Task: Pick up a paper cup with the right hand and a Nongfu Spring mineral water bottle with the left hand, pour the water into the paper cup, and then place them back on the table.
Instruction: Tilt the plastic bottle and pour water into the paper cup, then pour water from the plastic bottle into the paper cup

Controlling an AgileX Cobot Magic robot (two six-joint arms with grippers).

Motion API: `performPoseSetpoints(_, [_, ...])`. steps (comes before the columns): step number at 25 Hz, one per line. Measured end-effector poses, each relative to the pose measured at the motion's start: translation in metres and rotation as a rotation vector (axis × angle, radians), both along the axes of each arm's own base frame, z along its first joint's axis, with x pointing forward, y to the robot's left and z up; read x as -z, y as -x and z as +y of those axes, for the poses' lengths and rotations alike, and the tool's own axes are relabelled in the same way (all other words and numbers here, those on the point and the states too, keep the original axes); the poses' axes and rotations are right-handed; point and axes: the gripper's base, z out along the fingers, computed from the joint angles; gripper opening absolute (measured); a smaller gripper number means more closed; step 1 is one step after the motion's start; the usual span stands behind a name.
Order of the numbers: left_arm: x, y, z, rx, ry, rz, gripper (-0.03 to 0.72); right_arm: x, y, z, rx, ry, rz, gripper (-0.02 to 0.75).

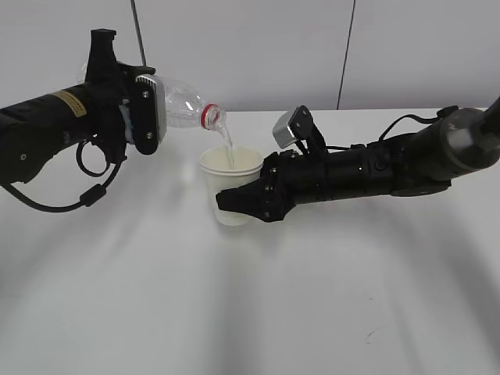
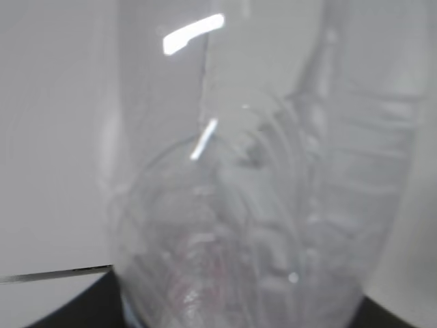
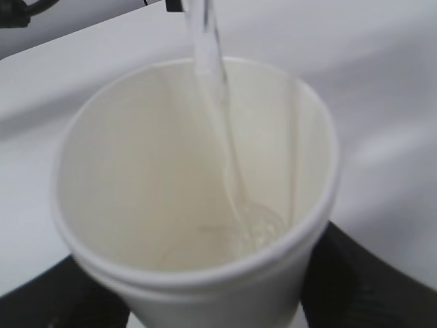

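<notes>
Fingers of the right hand (image 1: 242, 205) pinch the paper cup (image 1: 231, 183); left hand (image 1: 129, 109) grips the tilted bottle (image 1: 186, 104). Water (image 3: 225, 150) streams in; over-tilting could spill onto the table (image 1: 312, 312).

Bottle (image 1: 187, 105): left of centre, held tilted in the left end effector (image 1: 144, 109), mouth over the cup rim — above the desk.
Cup (image 1: 232, 187): centre, below and just right of the bottle's mouth, held in the right end effector (image 1: 246, 201).
Water (image 3: 218, 116): falling from the bottle into the cup — pooling at its bottom.
Right arm (image 1: 375, 168): reaches in from the right, low over the desk (image 1: 250, 312).
</notes>
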Motion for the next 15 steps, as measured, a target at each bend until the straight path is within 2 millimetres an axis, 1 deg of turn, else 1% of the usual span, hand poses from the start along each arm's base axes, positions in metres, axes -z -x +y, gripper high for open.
performPoseSetpoints(15, [0.0,0.0,0.0,0.003,-0.013,-0.006,0.295,0.0008,0.0,0.0,0.0,0.001,0.002,0.482])
